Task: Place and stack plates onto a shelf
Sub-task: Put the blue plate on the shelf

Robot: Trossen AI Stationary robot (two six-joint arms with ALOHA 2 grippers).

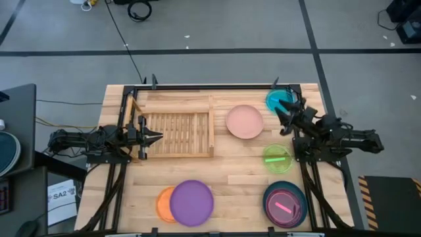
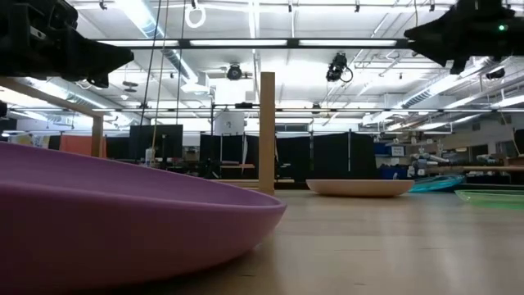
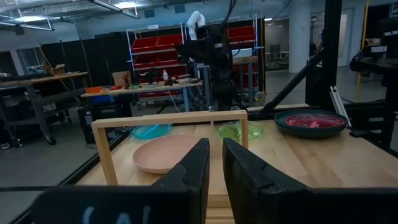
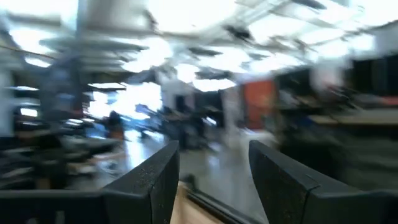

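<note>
High view, shelf: the light wooden slatted shelf point(image 1: 176, 133) lies left of centre on the plank table point(image 1: 243, 171), long axis left to right, slats running far to near, nothing on it.
High view, plates: a pink round plate point(image 1: 245, 122) lies just right of the shelf; a blue plate point(image 1: 279, 100) at the far right corner; a green plate point(image 1: 277, 158) right of centre; a magenta-red plate on a dark teal plate point(image 1: 285, 204) near right; a large purple plate point(image 1: 191, 202) over an orange plate point(image 1: 162, 204) near left.
High view, arms: the left gripper point(image 1: 152, 137) sits at the shelf's left rail; the right gripper point(image 1: 281, 112) is beside the blue plate.
Low view: the purple plate's rim fills the near left.
Left wrist view: fingers point(image 3: 196, 171) stand narrowly apart, holding nothing.
Right wrist view: fingers point(image 4: 155, 180) spread wide, nothing between.
</note>
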